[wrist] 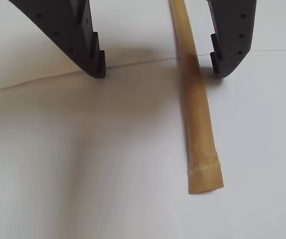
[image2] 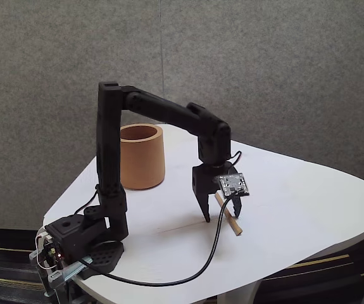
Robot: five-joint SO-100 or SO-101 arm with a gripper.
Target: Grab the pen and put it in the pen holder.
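Observation:
The pen [wrist: 197, 114] is a tan wooden stick lying flat on the white table; its blunt end points toward the wrist camera. My gripper [wrist: 158, 69] stands open, both black fingertips down at the table surface. The pen lies between the fingers, close to the right finger [wrist: 227, 55] in the wrist view. In the fixed view the gripper [image2: 221, 216] straddles the pen [image2: 230, 220] near the table's middle. The pen holder [image2: 142, 156], a wide light-brown cup, stands upright to the left and behind, apart from the gripper.
A black cable [image2: 182, 272] loops across the table front from the arm base [image2: 83, 244] to the wrist. The round white table [image2: 308, 209] has its edge near the base and at the right. A grey wall stands behind.

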